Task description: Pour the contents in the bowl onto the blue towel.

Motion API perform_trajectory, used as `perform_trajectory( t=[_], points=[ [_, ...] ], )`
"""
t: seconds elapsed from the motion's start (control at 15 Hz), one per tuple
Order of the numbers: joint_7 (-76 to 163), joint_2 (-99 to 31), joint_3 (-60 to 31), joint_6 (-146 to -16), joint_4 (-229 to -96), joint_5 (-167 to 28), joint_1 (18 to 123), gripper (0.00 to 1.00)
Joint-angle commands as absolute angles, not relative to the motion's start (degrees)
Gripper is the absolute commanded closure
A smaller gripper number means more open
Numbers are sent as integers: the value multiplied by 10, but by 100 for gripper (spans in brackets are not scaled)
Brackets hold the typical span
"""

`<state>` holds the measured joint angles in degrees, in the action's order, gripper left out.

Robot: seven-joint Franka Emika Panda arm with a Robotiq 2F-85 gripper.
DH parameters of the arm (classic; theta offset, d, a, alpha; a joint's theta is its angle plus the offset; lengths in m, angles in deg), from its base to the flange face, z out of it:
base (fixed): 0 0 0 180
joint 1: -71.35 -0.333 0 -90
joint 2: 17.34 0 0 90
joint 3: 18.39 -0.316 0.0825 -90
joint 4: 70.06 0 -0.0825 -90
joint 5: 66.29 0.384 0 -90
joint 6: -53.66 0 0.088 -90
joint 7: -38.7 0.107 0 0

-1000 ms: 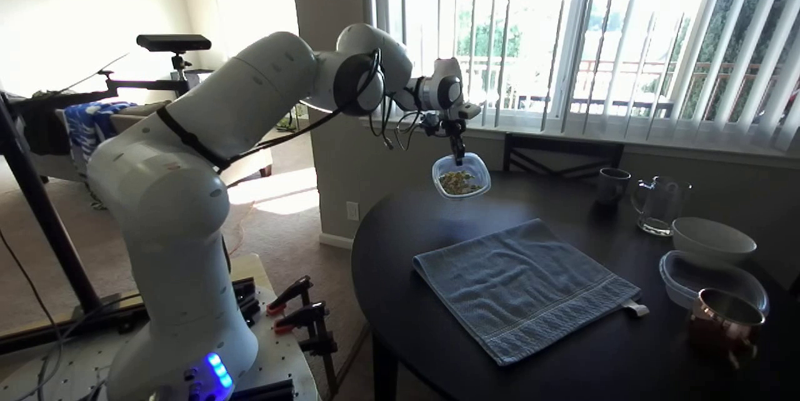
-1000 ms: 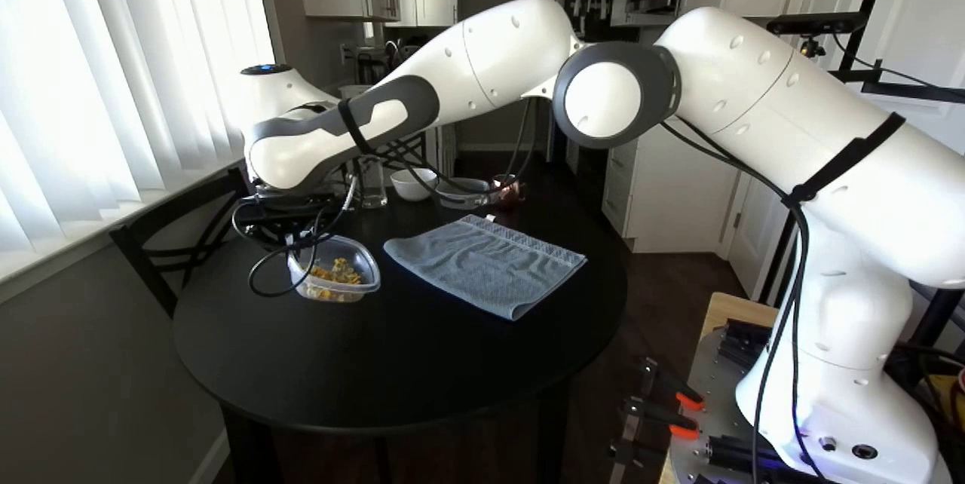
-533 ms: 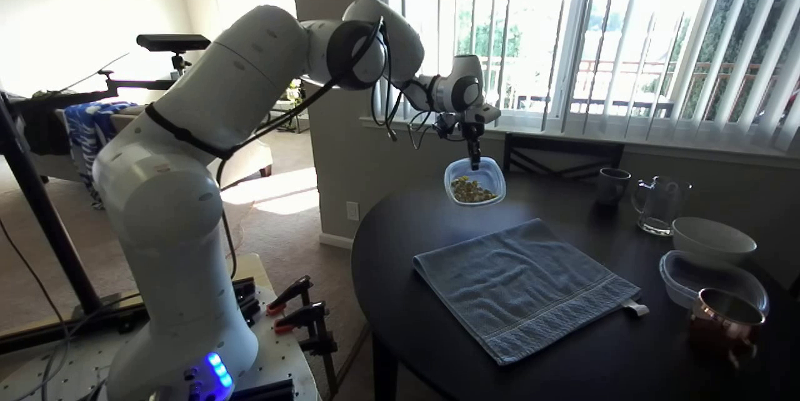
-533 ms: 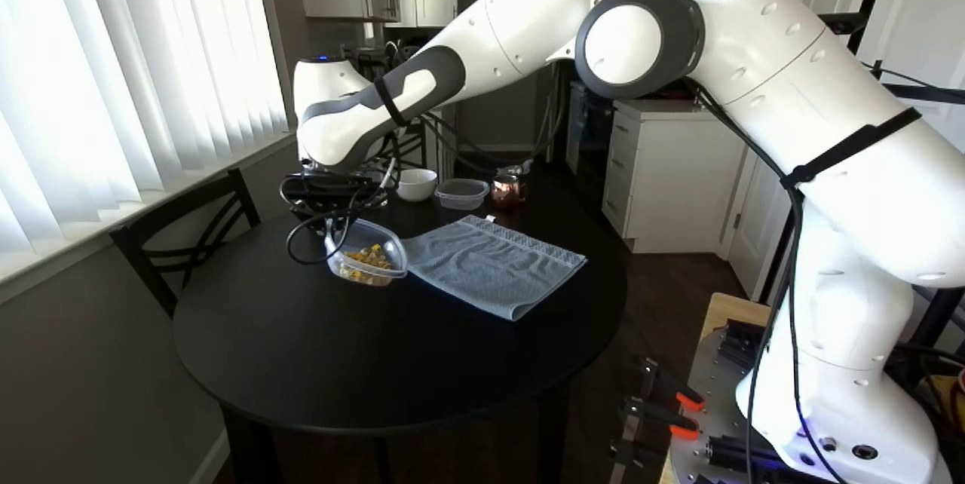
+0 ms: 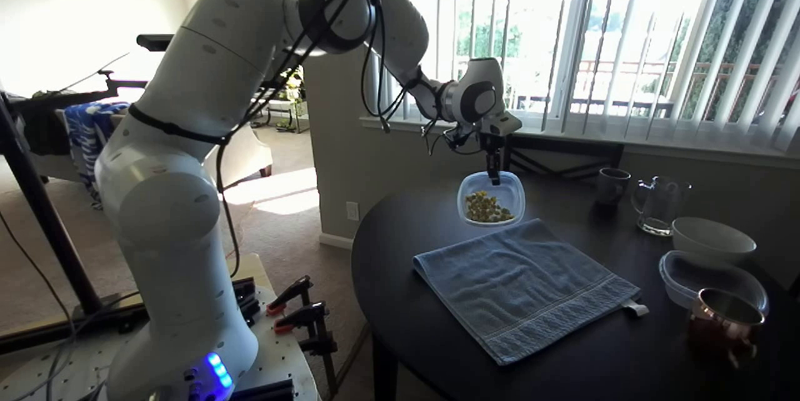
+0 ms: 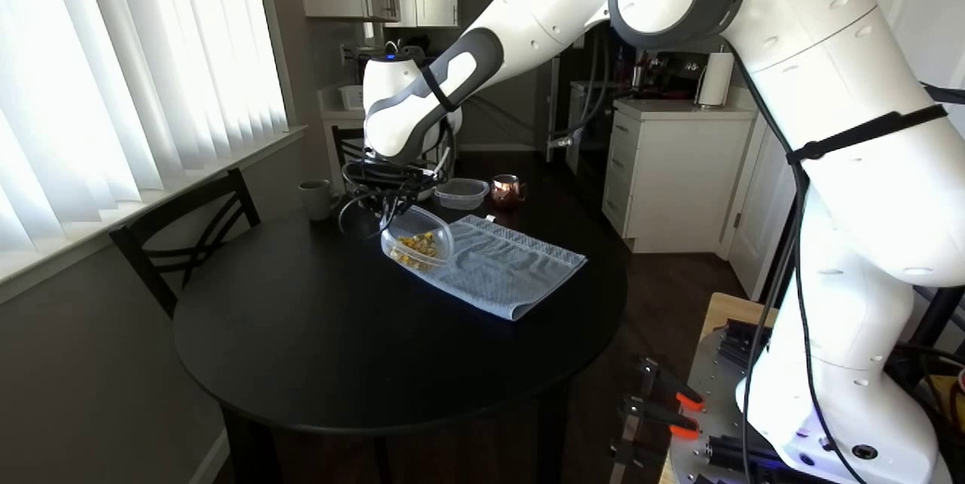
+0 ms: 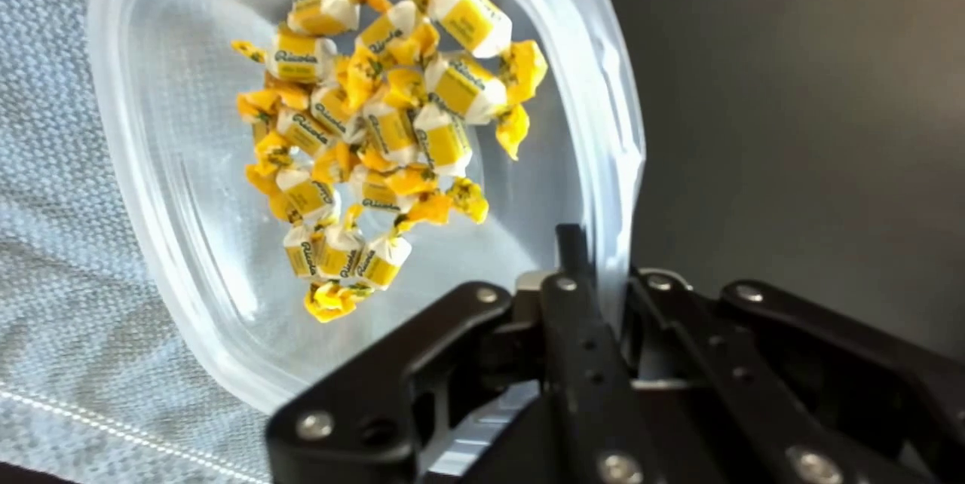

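The bowl is a small, clear-whitish, rounded-square plastic bowl (image 5: pixel 511 193). It also shows in an exterior view (image 6: pixel 407 219) and in the wrist view (image 7: pixel 603 92). The contents, several small yellow-and-white wrapped candies (image 7: pixel 384 107), lie in it; they also show in both exterior views (image 5: pixel 487 207) (image 6: pixel 416 249). My gripper (image 7: pixel 595 273) is shut on the bowl's rim, one finger inside the wall and one outside. It holds the bowl in the air, tilted, near the towel's corner. The blue towel (image 5: pixel 525 288) lies flat on the dark table; it also shows in an exterior view (image 6: pixel 513 269).
A dark mug (image 5: pixel 612 186), a glass mug (image 5: pixel 662 204), a larger white bowl (image 5: pixel 712 240), a clear container (image 5: pixel 678 273) and a copper mug (image 5: pixel 725 326) stand along the table's far side from the arm. A black chair (image 6: pixel 188 243) stands by the window.
My gripper has carried the bowl across the table to the towel's window-side corner, rightward in both exterior views. The elbow has risen. The candies have stayed in the bowl.
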<state>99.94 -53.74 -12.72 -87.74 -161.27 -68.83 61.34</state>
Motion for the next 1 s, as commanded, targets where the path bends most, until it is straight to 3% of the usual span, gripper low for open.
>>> perform_trajectory(
  t=[0.0, 0.47, 0.93],
  points=[
    [1088, -470, -92, -925, -1720, -691, 593, 99],
    [1379, -462, 51, -913, -1741, -847, 469, 99],
    [1656, -502, 61, -811, -1690, -1142, 432, 99]
  ],
)
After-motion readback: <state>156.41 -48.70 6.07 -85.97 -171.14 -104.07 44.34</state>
